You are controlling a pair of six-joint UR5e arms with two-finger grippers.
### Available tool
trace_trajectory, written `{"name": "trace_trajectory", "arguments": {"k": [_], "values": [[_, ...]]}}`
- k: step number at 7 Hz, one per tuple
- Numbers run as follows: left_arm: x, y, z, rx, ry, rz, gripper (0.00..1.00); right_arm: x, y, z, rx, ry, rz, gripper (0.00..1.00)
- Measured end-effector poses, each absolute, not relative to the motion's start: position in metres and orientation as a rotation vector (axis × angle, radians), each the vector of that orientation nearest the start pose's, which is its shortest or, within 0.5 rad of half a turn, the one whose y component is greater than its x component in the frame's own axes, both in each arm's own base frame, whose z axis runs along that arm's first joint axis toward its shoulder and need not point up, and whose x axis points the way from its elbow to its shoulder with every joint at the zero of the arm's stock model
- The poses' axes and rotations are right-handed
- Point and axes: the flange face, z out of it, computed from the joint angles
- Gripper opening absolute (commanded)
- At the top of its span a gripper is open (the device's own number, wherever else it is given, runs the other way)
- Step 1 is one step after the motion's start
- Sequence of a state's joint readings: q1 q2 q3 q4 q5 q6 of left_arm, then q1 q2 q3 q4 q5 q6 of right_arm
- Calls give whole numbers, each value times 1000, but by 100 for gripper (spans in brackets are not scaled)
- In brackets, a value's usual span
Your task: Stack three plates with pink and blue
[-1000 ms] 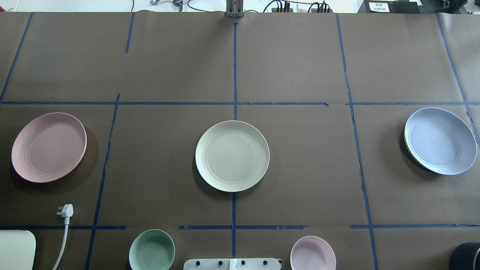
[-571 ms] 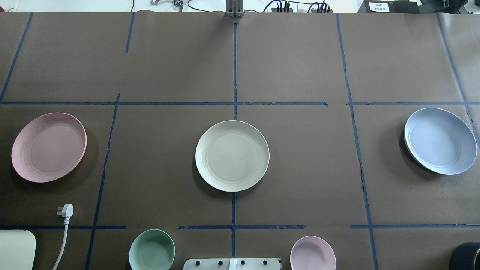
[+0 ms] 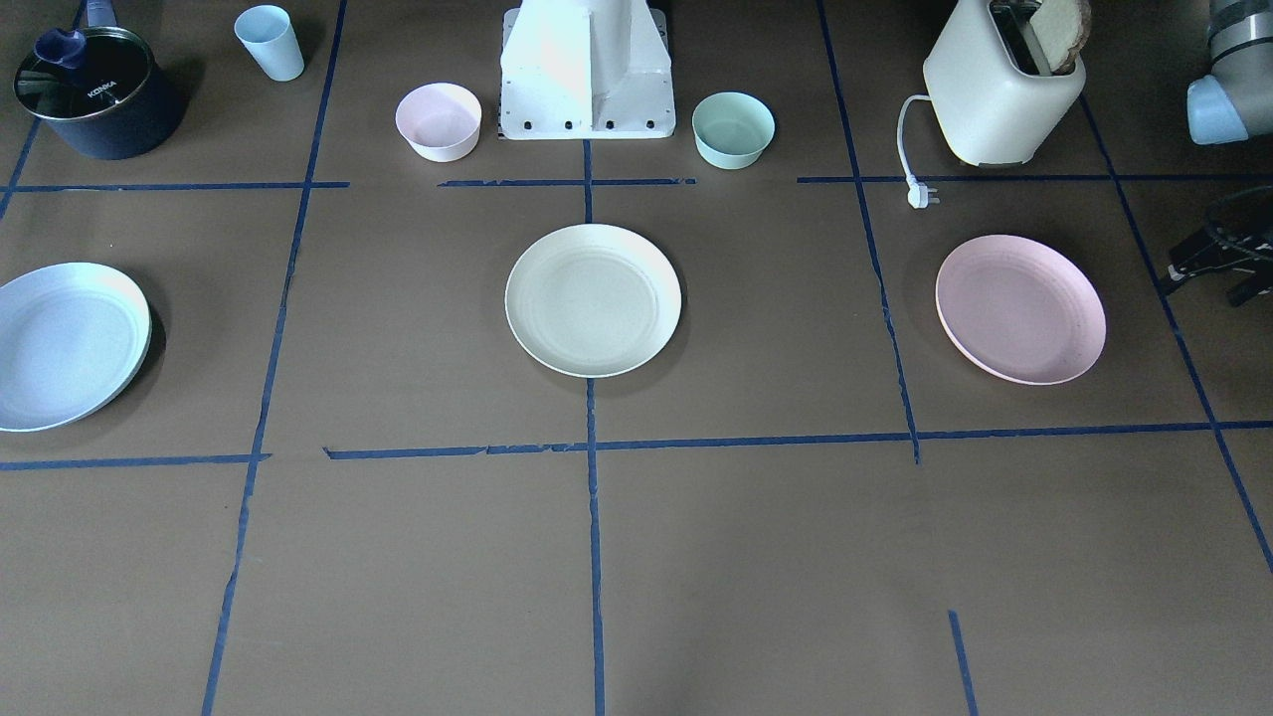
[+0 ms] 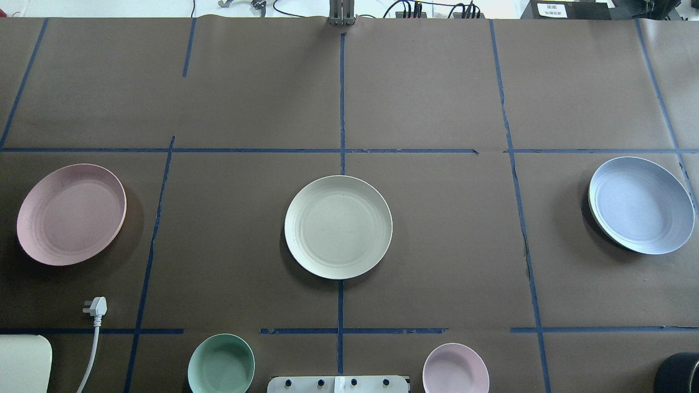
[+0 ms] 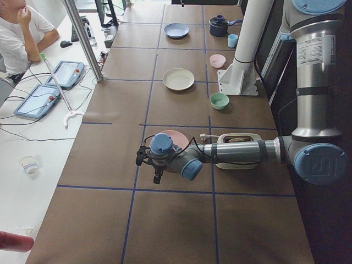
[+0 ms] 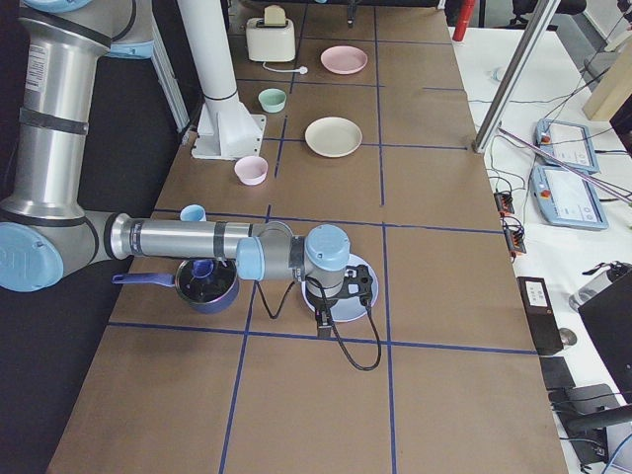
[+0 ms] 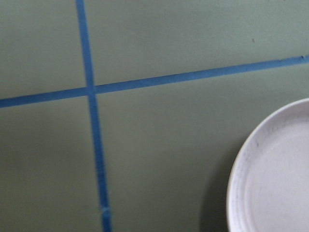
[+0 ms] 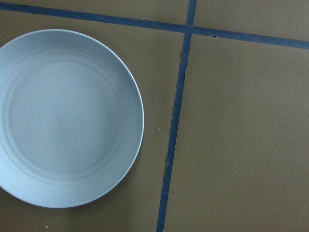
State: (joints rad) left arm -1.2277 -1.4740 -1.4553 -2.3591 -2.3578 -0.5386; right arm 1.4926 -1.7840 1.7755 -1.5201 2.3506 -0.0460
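— Grippers first: left gripper [image 5: 146, 160] hangs beside pink plate [image 4: 71, 214], right gripper [image 6: 341, 288] by blue plate [image 4: 640, 204]. Both are open; no plate is lifted.

— Cream plate [image 4: 338, 226] lies between them, well apart. Light, stiff, probably slick. I'd pinch each by its rim.

Left of the cream plate [image 4: 338, 227], the pink plate [image 7: 275, 179] runs off the blurred left wrist view's corner; right of it, the blue plate [image 3: 70, 343] is clipped by the front view's edge. The left claw [image 5: 148, 164] and right claw [image 6: 338, 294] show open jaws.
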Motion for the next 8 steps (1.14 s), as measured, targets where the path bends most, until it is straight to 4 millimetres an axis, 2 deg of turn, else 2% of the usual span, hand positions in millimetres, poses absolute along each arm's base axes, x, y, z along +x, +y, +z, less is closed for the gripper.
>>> {"name": "trace_trajectory", "arguments": {"k": [1,2,3,4,5,7,8], "values": [[126,-454,678,144,953,6,100,31,-409,648,27,-781,-134,100],[152,-450,680,128,959,3,88,31,-408,648,26,-781,-134,100],[169,-448,679,120,959,15,29,31,-408,649,24,-782,-133,100],[177,-447,677,111,962,13,5,31,-408,649,23,-781,-133,100],[180,-447,675,102,967,2,0,31,-408,649,23,-781,-132,100],[183,-445,665,80,1003,10,0,31,-408,649,23,-781,-132,100],[185,-445,654,50,1047,20,0,31,-407,649,23,-782,-132,100]]}}
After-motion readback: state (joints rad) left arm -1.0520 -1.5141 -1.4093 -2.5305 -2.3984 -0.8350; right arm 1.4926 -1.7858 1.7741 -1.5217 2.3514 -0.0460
